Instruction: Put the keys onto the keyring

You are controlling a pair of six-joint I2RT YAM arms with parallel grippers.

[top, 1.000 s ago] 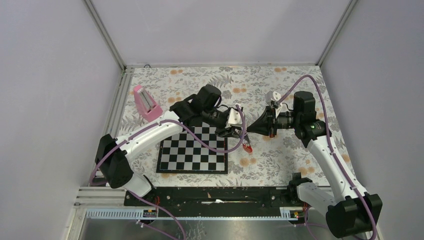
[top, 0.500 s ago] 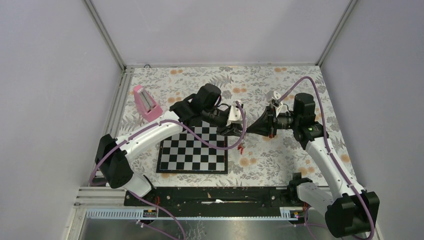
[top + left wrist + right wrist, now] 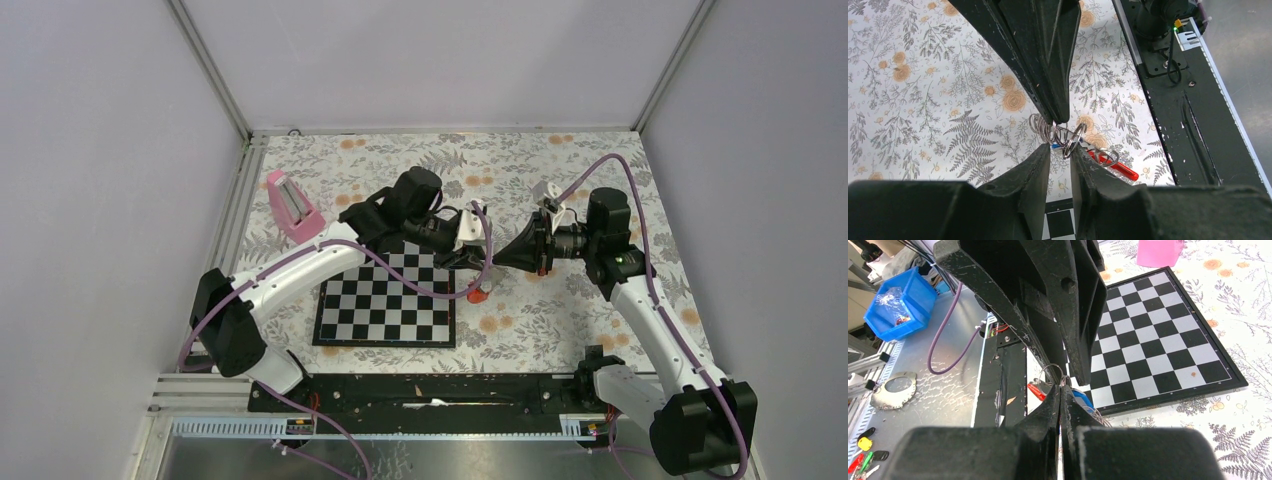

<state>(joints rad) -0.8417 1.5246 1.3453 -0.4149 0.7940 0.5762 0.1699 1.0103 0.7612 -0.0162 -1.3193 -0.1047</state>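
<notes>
My two grippers meet tip to tip in the air just right of the chessboard. My left gripper [image 3: 472, 260] [image 3: 1061, 149] is nearly shut, with the blue key's tag [image 3: 1055, 146] [image 3: 1081, 399] and thin wire rings [image 3: 1068, 136] at its tips. My right gripper [image 3: 497, 260] [image 3: 1060, 387] is pinched shut on one wire of the keyring [image 3: 1048, 371]. The red key [image 3: 478, 294] [image 3: 1120, 169] [image 3: 1037, 390] hangs from the rings below both tips. The white-and-red fob is hidden.
The chessboard [image 3: 385, 300] [image 3: 1158, 340] lies on the floral tablecloth left of the grippers. A pink wedge block [image 3: 292, 206] stands at the back left. A black rail [image 3: 420, 390] runs along the near edge. A blue bin [image 3: 895, 302] sits off the table.
My right gripper has barely moved, its tip still meeting the left gripper's. The hanging red key has shifted left, closer to the chessboard's corner.
</notes>
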